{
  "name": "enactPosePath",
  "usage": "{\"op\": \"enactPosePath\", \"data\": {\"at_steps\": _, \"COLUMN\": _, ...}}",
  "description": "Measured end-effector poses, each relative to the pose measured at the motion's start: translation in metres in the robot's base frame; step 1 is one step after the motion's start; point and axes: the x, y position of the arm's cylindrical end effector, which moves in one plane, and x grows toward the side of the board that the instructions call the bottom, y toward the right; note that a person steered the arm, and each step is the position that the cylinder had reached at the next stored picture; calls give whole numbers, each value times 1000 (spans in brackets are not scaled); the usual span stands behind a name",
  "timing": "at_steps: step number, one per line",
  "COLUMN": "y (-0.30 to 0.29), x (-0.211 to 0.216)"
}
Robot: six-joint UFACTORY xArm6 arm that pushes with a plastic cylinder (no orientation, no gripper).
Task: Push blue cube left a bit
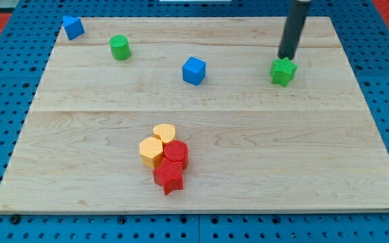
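My tip [288, 57] rests on the wooden board [316, 169] at the view's upper right, touching nothing, with no jaws to open or close; the green star [283, 71] sits just below it. The blue cube [194, 71] lies well to the view's left of my tip and slightly lower, apart from it. Farther left are a green cylinder [120, 48] and a blue block [73, 28], while far down-left two yellow blocks [157, 145] and two red blocks [172, 166] cluster together.

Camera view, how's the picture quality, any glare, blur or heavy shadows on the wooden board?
Camera view: even, soft light on the pale wooden board, no glare; the blue cube, green star-shaped block and the red and yellow cluster look sharp with only faint shadows; the dark rod is slightly soft, my tip just above the star toward the view's top.
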Motion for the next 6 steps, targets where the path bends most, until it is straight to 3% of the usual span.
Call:
{"op": "enactPosePath", "data": {"at_steps": 1, "y": -20, "x": 31}}
{"op": "enactPosePath", "data": {"at_steps": 3, "y": -114, "x": 77}}
{"op": "enactPosePath", "data": {"at_steps": 4, "y": -113, "x": 67}}
{"op": "enactPosePath", "data": {"at_steps": 5, "y": -123, "x": 27}}
{"op": "enactPosePath", "data": {"at_steps": 6, "y": -188, "x": 20}}
